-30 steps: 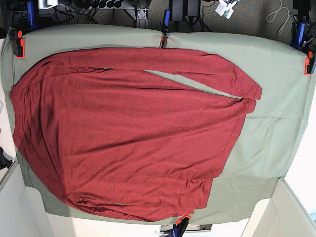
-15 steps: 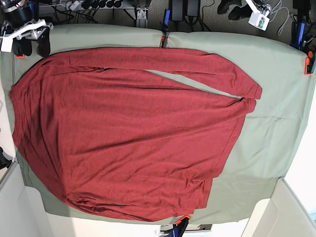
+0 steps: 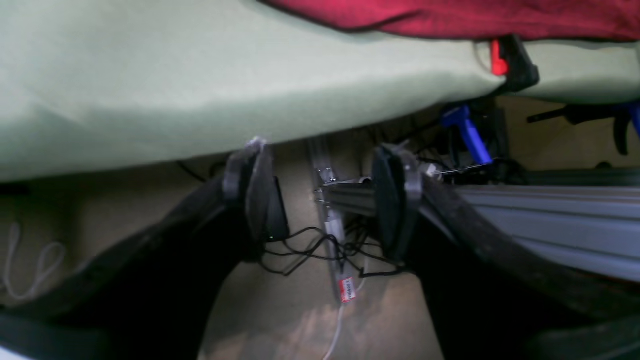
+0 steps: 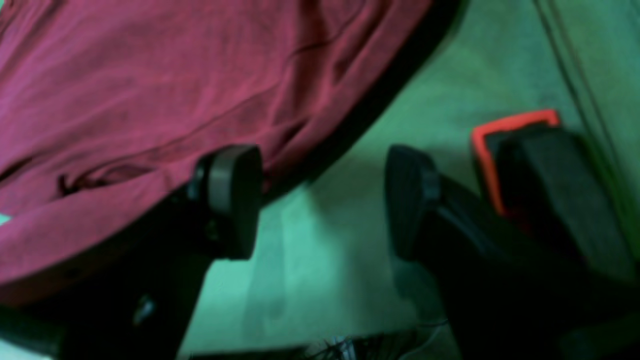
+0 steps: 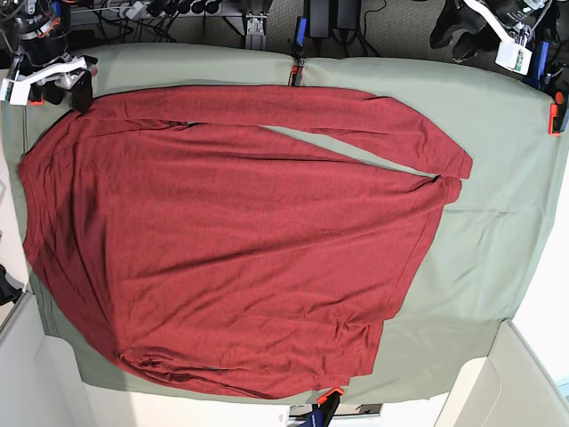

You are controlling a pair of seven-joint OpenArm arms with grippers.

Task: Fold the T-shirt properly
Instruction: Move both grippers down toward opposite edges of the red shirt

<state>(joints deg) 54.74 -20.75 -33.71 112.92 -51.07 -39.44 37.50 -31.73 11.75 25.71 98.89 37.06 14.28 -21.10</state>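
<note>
The T-shirt (image 5: pixel 231 231) is a large brick-red garment spread flat on the sage-green cloth (image 5: pixel 498 231), with one sleeve (image 5: pixel 391 124) reaching right along the far edge. My right gripper (image 5: pixel 73 94) hangs over the shirt's far-left corner. In the right wrist view it (image 4: pixel 320 205) is open and empty, one finger (image 4: pixel 232 200) over the shirt's edge (image 4: pixel 150 100), the other over green cloth. My left gripper (image 5: pixel 455 40) is past the table's far edge at the upper right. In the left wrist view it (image 3: pixel 325 200) is open and empty over floor and cables.
Orange-and-black clamps pin the cloth at the far middle (image 5: pixel 293 71), right edge (image 5: pixel 556 116) and near edge (image 5: pixel 329 396). One clamp (image 4: pixel 515 130) sits just beside my right gripper. Another clamp (image 3: pixel 505 60) and a blue one (image 3: pixel 465 130) show in the left wrist view. Cables lie behind the table.
Both arms came into view at the far edge. The right gripper moved down-right to the shirt's far-left corner. The left arm moved right along the far edge. The shirt has not moved.
</note>
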